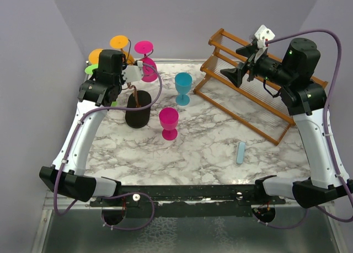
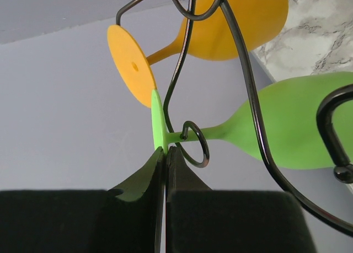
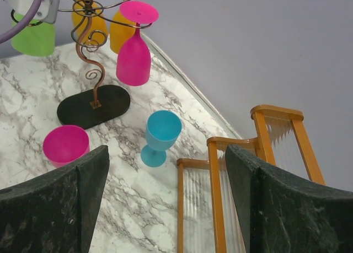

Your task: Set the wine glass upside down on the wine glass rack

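Note:
The wine glass rack [image 1: 138, 112] is a dark wire tree on a black oval base at the back left. A green wine glass [image 2: 298, 120] hangs on it upside down, its stem through a wire curl [image 2: 196, 144]. My left gripper [image 2: 165, 149] is shut on the rim of that glass's thin foot [image 2: 156, 120]. Two orange glasses [image 2: 237, 21] and a pink one [image 3: 133, 57] hang there too. A blue glass [image 1: 183, 87] and a pink glass [image 1: 169, 122] stand upright on the table. My right gripper [image 1: 234, 74] hangs open and empty above the wooden rack.
A brown wooden slatted rack [image 1: 253, 93] fills the back right. A small light-blue stick [image 1: 240, 152] lies on the marble top near the front right. The rack's black base [image 3: 94, 107] sits just left of the standing pink glass [image 3: 66, 144].

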Tool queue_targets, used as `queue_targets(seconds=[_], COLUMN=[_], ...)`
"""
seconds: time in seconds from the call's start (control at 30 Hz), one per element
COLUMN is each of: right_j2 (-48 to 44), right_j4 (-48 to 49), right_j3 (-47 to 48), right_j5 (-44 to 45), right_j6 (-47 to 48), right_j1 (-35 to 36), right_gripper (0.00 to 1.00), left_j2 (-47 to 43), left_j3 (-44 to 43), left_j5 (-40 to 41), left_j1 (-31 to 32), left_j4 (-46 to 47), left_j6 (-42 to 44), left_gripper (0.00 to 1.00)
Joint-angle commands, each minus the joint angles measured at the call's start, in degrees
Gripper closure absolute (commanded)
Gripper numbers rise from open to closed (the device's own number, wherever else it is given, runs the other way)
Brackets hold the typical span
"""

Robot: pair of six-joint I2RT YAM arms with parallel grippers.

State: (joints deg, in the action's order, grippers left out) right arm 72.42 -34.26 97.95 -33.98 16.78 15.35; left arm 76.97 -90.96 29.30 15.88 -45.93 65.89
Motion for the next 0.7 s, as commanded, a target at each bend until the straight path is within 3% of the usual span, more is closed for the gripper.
queue_targets(seconds=[0.0, 0.67], right_j2=[-1.4, -1.7], right_j4=[1.7, 2.1], right_j3=[-0.5, -1.3], right_j5=[-1.3, -1.9], right_j6=[-0.3, -0.5], right_j1=[-0.4, -0.9], right_gripper=[0.14, 0.14], left_j2=[-1.9, -2.8], left_j3=[-0.8, -2.5], left_j5=[2.7, -1.0], left_j1=[0.0, 0.1], left_j4=[-0.7, -5.0], left_j6=[-0.9, -2.6], left_gripper=[0.99, 0.99])
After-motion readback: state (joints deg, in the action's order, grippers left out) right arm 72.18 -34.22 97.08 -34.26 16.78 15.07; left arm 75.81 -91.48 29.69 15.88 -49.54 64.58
